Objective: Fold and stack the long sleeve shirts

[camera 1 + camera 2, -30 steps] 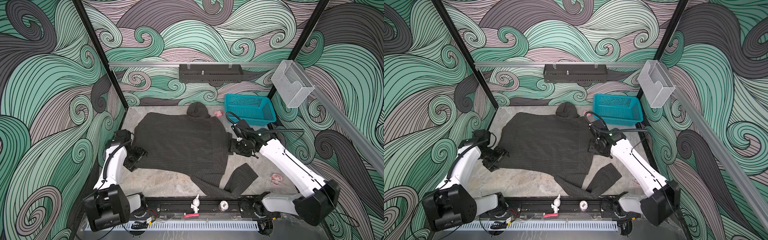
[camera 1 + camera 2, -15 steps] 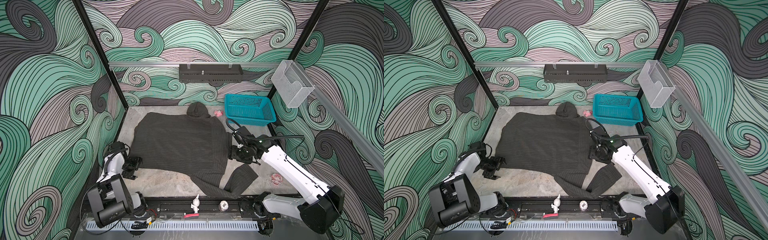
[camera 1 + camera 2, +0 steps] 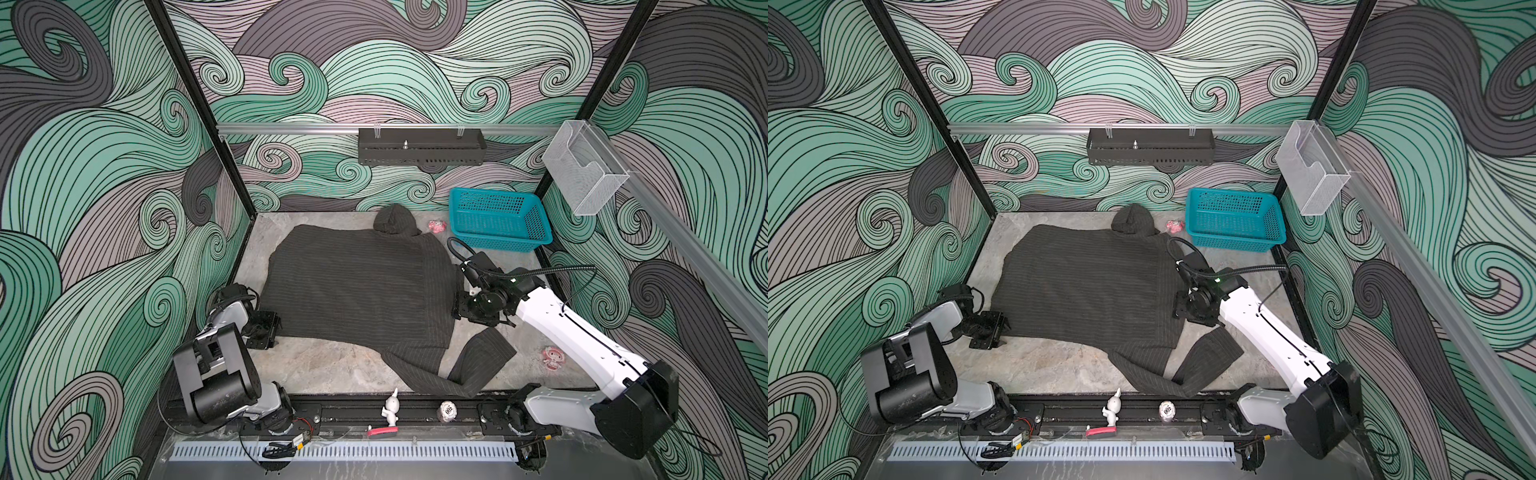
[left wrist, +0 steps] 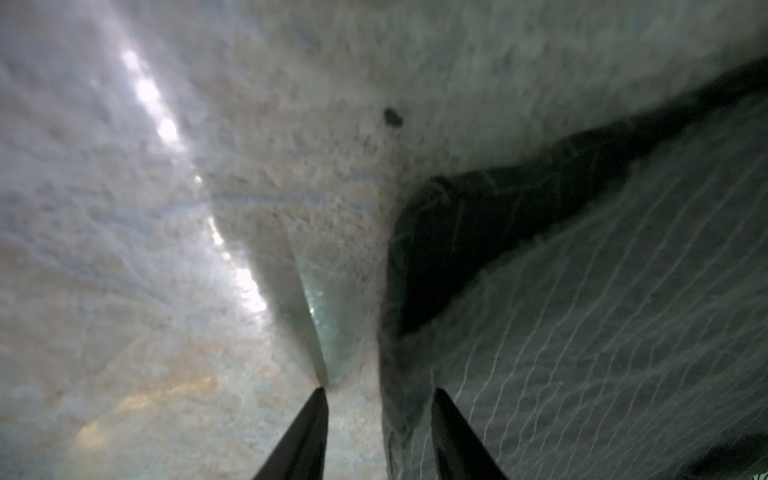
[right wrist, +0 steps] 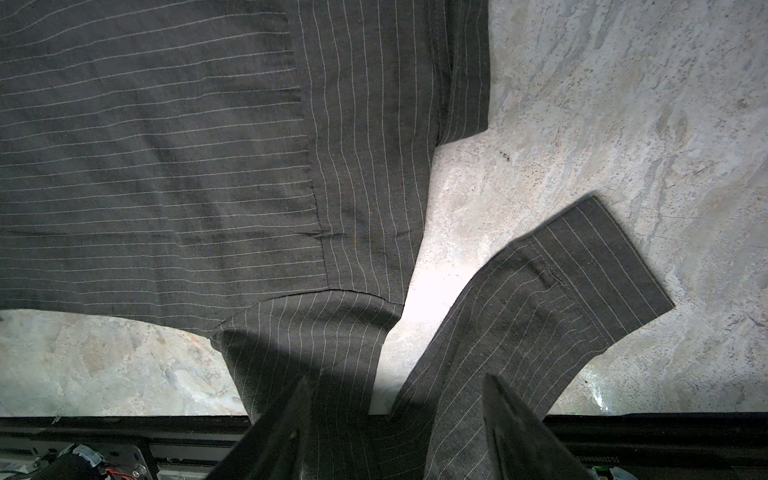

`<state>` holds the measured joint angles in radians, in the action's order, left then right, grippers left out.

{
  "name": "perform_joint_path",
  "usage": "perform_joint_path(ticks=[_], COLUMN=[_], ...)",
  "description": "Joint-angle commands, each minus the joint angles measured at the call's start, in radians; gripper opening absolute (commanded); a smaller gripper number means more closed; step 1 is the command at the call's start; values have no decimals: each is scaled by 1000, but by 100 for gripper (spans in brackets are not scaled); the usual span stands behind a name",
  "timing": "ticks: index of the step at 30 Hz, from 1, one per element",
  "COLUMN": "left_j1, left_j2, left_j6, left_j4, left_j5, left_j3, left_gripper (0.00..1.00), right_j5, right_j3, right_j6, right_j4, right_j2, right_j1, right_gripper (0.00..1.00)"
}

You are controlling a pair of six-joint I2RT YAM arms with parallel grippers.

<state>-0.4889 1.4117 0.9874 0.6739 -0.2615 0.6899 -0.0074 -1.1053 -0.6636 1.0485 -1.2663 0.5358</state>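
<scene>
One long sleeve shirt (image 3: 357,286), dark charcoal with pale pinstripes, lies spread flat on the stone table in both top views (image 3: 1088,286). One sleeve is bunched at the back, and the other (image 3: 478,365) bends out at the front right, its cuff (image 5: 590,266) lying flat. My left gripper (image 3: 270,328) sits low at the shirt's front left corner. In the left wrist view its jaws (image 4: 378,399) stand apart, with the fabric edge (image 4: 399,365) between them. My right gripper (image 3: 461,309) hovers open over the shirt's right edge, and the sleeve lies beneath its fingers (image 5: 395,386).
A teal basket (image 3: 498,220) stands at the back right, with a small pink item (image 3: 436,226) beside it. A pink sticker (image 3: 552,357) lies on the table at the right. A white figurine (image 3: 390,409) and a small ball (image 3: 448,411) sit on the front rail.
My left gripper has dropped down and forward to the shirt's front left corner, and its jaws have narrowed. My right gripper has slid a little toward the front along the shirt's right edge.
</scene>
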Motion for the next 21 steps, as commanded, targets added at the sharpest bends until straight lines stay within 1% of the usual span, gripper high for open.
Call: perform_joint_path(ticks=[1, 4, 6, 11, 16, 20, 21], left_j1=[-12, -24, -37, -45, -43, -46, -46], left_j2=[4, 1, -11, 19, 86, 97, 98], left_j6=[0, 3, 4, 14, 28, 13, 13], left_j4=[-12, -10, -17, -61, -159, -190, -204], left_j5=[10, 27, 44, 43, -21, -24, -34], left_j3=[23, 14, 4, 10, -10, -24, -29], left_gripper=[51, 59, 59, 47, 35, 22, 17], right_j5=[2, 10, 14, 13, 17, 15, 11], right_j3=[-17, -24, -27, -28, -28, -30, -29], right_j6=[7, 4, 1, -5, -14, -23, -25], right_j4=[33, 49, 54, 60, 79, 103, 109], right_j2=[29, 40, 44, 38, 49, 68, 75], right_j1=[5, 6, 6, 6, 6, 6, 6], right_gripper=[67, 67, 67, 67, 67, 67, 67])
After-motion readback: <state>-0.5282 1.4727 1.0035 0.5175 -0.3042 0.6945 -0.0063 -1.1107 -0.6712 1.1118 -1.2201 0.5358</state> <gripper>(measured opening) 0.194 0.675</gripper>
